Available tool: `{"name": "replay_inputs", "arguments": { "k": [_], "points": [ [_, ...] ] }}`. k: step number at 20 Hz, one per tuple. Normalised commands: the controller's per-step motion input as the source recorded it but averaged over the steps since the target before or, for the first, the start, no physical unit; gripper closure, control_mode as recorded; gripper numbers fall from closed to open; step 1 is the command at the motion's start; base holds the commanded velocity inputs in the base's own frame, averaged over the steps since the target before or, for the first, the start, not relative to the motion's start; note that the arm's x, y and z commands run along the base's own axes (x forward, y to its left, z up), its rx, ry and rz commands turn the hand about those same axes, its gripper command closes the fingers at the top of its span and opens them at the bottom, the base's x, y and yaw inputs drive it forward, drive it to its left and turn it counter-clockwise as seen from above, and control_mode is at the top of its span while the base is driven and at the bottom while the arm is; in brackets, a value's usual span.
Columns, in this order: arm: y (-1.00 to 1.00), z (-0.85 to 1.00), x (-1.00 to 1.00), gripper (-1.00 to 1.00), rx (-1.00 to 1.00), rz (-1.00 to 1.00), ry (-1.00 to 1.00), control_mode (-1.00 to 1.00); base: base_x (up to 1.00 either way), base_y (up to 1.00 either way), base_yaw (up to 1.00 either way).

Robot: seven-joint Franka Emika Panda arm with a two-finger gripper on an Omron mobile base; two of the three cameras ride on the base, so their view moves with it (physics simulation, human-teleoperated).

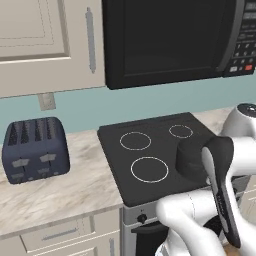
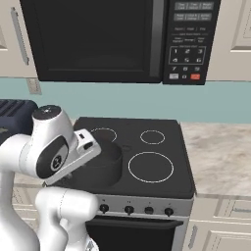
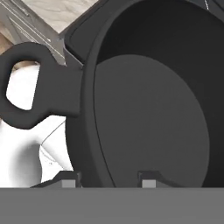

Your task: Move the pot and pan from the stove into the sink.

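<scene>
Gripper (image 3: 104, 180) jaws astride pot (image 3: 148, 109) wall, firm contact can't be told; arm hides pot partly, raised above stove (image 1: 150, 145).

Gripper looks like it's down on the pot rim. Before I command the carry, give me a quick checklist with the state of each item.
1. Gripper straddles the pot wall, one tip outside, one inside: ok.
2. Firm contact on the wall: cannot tell.
3. Pot empty: ok.
4. Pot's loop handle free of snags: ok.
5. Pot is raised above the stove: ok.
6. Path to the sink: cannot tell.
</scene>
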Motion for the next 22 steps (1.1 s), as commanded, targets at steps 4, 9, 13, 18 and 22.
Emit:
{"name": "replay_inputs", "arguments": {
  "k": [4,9,13,18,22],
  "points": [
    [-0.18,0.00,-0.78,1.00,0.00,0.11,-0.28,-1.00,0.00,0.00,0.00],
    [-0.04,0.00,-0.58,1.00,0.00,0.09,-0.45,-1.00,0.00,0.00,0.00],
    [0.00,0.00,-0.31,1.00,0.00,0.04,-0.31,-1.00,0.00,0.00,0.00],
    [0.03,0.00,0.04,1.00,-0.01,-0.01,0.05,-1.00,0.00,0.00,0.00],
    [0.00,0.00,0.00,1.00,0.00,0.00,0.00,-1.00,0.00,0.00,0.00]
  ]
}}
